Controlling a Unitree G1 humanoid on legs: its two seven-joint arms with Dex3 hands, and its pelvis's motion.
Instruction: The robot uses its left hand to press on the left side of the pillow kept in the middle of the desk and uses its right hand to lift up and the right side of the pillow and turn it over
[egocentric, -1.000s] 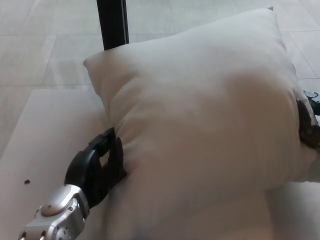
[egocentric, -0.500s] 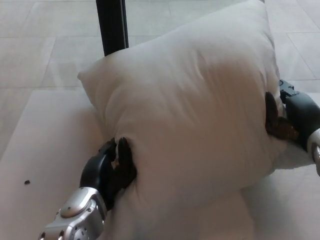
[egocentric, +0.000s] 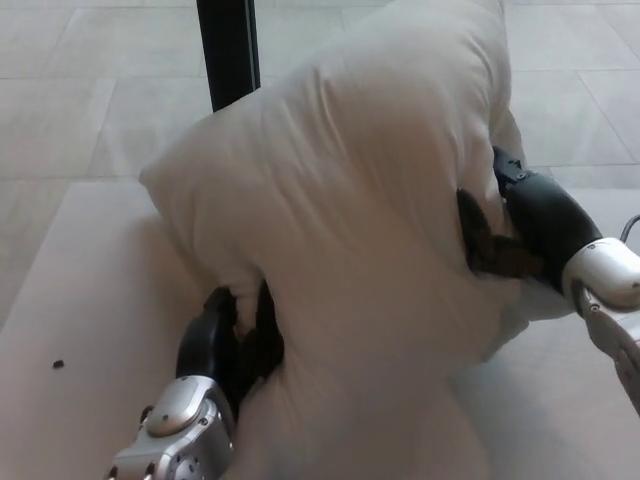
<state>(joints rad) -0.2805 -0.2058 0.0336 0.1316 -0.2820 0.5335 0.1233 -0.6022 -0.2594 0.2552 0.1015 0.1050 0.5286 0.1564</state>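
One pillow (egocentric: 350, 230), white and soft with a smooth, faintly creased cloth cover, stands tipped up in the middle of the pale, matte surface (egocentric: 70, 300). Its right side is raised high, its top corner reaching the far edge of the picture, while its lower left part bulges down onto the surface near the camera. Two robot hands are in view. The left robot hand (egocentric: 235, 340), glossy black with thick fingers on a silver wrist, comes in from the near left and digs into the pillow's lower left edge; the cloth folds around the fingers in a deep dent, so it is clenched into the pillow there. The right robot hand (egocentric: 520, 225), also black with a white and silver wrist, comes from the right and presses into the pillow's raised right side, its fingers sunk in a shadowed hollow; it is touching the cloth, but I cannot tell whether the fingers close on it. The surface lies bare to the left of the pillow, with a single tiny dark speck (egocentric: 58, 363) near its left edge. Beyond the far edge lies a floor (egocentric: 100, 90) of large pale tiles, and one black upright post (egocentric: 228, 50) rises behind the pillow's far left.
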